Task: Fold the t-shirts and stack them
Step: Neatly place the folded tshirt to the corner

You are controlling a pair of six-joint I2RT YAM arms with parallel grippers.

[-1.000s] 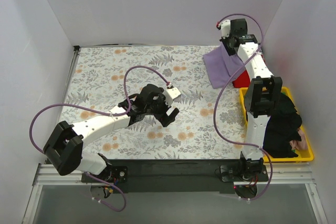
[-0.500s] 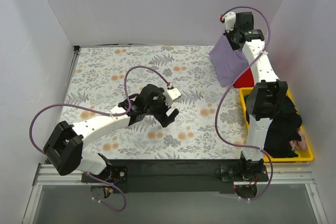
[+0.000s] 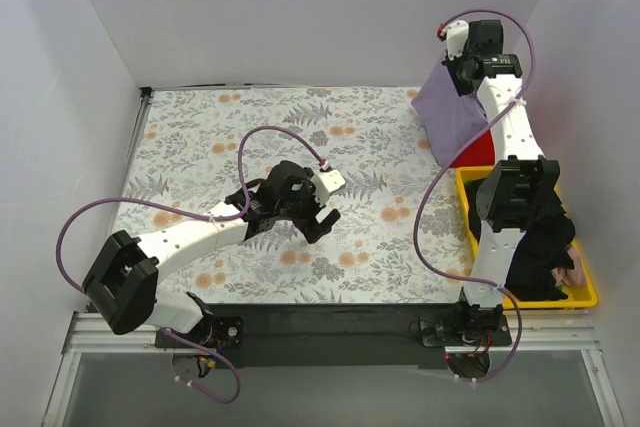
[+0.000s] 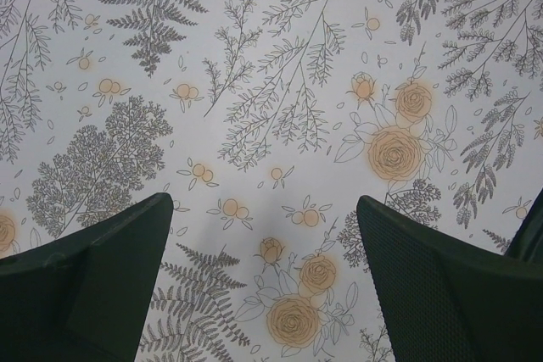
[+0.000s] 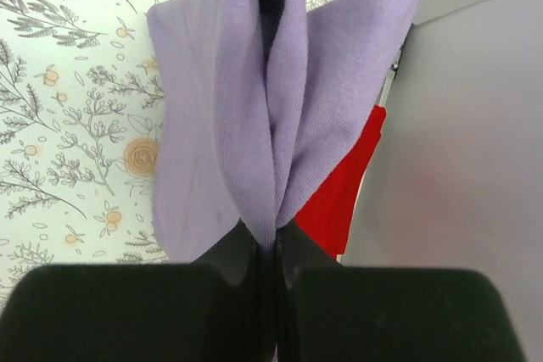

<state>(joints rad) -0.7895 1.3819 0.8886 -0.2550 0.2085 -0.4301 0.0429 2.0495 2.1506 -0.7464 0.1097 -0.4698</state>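
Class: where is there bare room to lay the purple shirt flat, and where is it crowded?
Bare: the floral cloth between the back wall and the open left gripper. Crowded: the right side, where the right gripper holds the purple shirt over the red shirt, by the yellow tray.

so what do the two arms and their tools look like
Both the left arm and right arm have white tubular links joined by chunky black joints, each with a looping purple cable. The left tool and right tool each have two black fingers with finely textured faces. No markings are readable.
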